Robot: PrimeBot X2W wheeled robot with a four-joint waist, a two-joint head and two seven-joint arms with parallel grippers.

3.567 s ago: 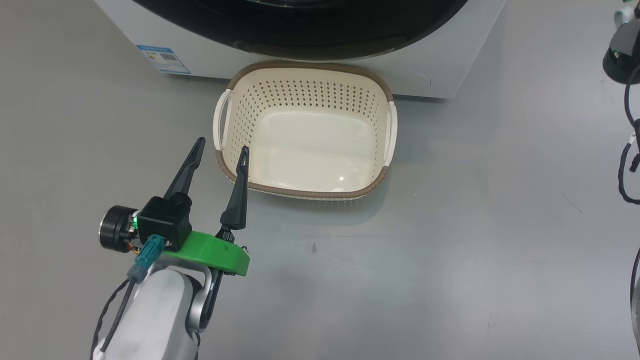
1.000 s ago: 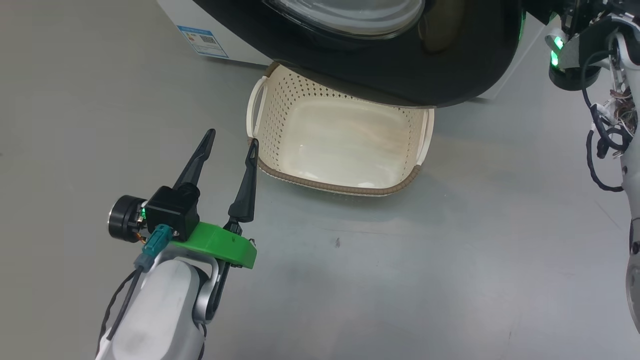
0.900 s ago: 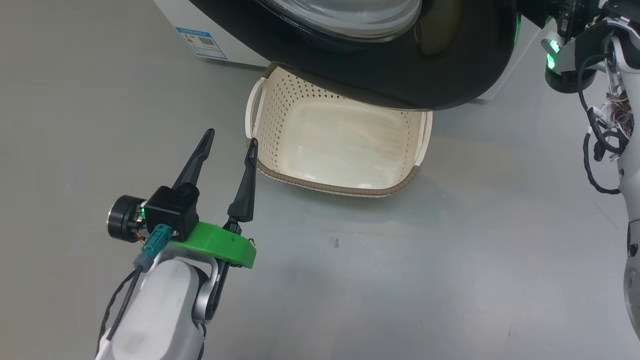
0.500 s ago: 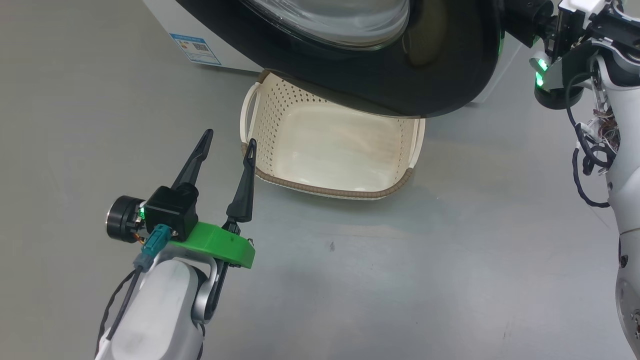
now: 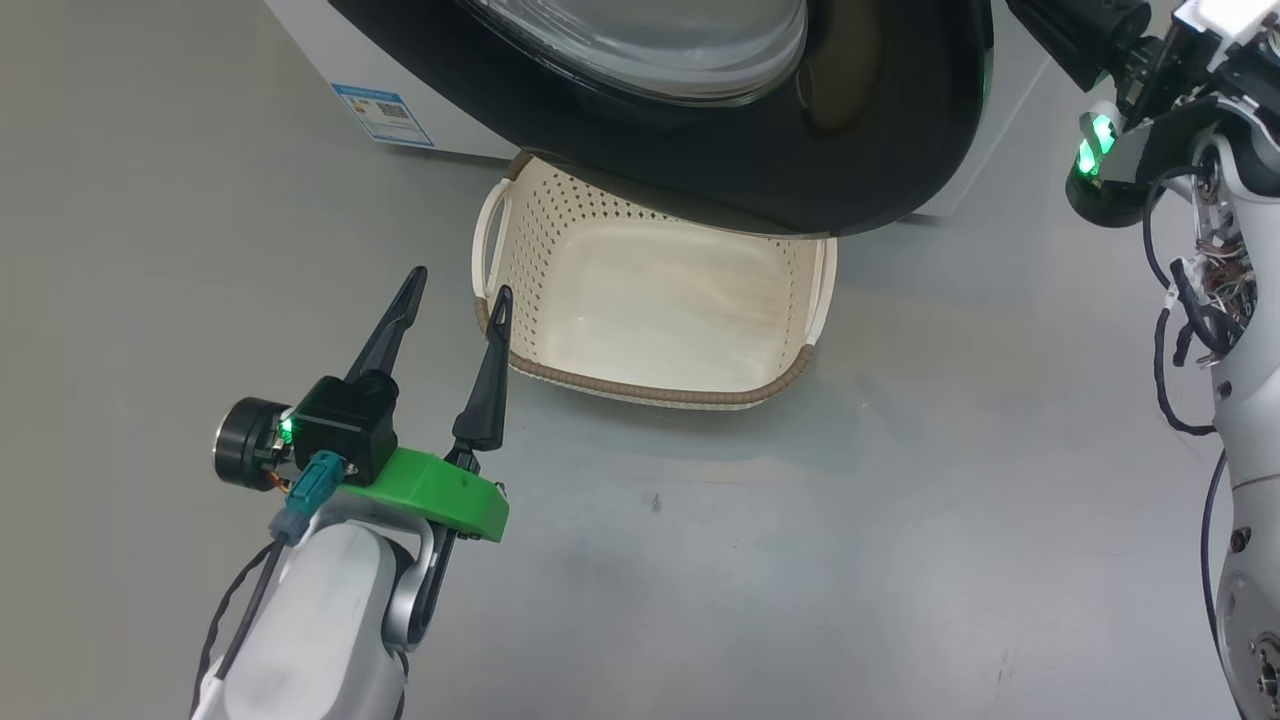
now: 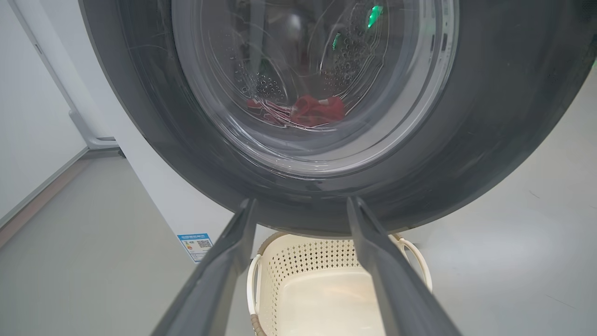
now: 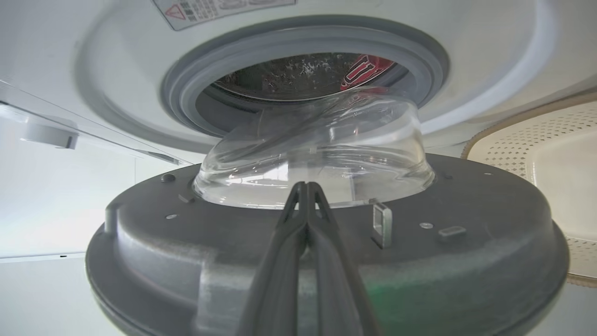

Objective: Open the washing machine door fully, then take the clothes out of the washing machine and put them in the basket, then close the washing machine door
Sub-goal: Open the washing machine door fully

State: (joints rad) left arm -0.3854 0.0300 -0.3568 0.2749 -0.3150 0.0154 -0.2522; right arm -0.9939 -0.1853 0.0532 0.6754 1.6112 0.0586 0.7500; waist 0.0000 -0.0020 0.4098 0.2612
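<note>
The left hand (image 5: 461,282) was wide open, with the basket (image 5: 640,388) just to its right. The right hand (image 7: 305,189) was pinched shut by the door (image 7: 466,205), red clothes (image 7: 368,70) farther on.

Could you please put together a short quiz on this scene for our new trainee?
1. True or false: the basket is empty.
2. Pick one. Seen through the washing machine door, the red clothes lie: A) on the floor; B) inside the drum; C) hanging from a gripper.
3. Fill in the blanks: the left gripper is ___ and the right gripper is ___.

Key
1. True: the basket has nothing in it.
2. B.
3. open; shut.
</note>
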